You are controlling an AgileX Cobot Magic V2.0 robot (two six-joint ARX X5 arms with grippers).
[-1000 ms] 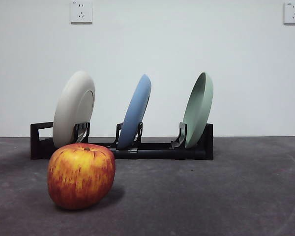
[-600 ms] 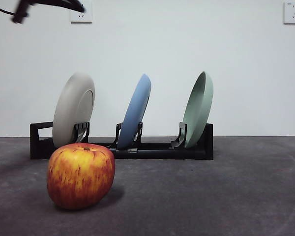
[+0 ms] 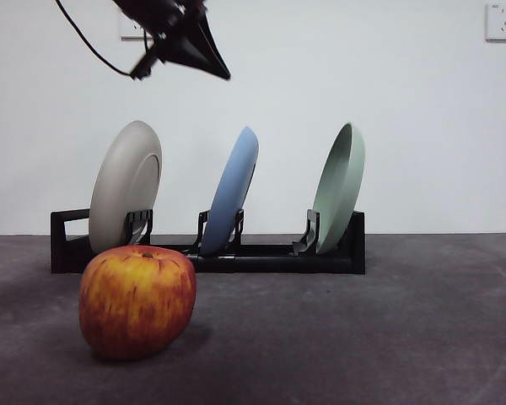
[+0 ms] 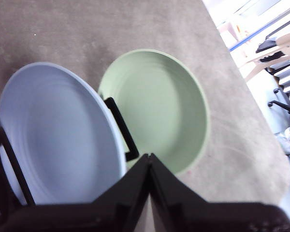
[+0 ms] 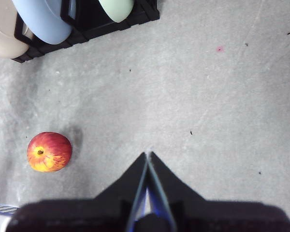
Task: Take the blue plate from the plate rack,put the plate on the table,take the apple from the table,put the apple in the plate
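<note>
Your front view cuts the left end effector (image 3: 223, 74) off at the top; its wrist view shows it closed, empty, above the blue plate (image 4: 53, 135), which stands in the rack (image 3: 270, 257). The right end effector (image 5: 148, 155), also closed and empty, hangs over the worktop (image 5: 222, 106), and the apple (image 3: 137, 301) sits near left.

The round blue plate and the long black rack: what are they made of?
The round blue plate looks like matte plastic or melamine: even colour, no glare, faint moulded rings. The long black rack seems to be plastic, perhaps coated metal: dull, smooth, squared prongs.
</note>
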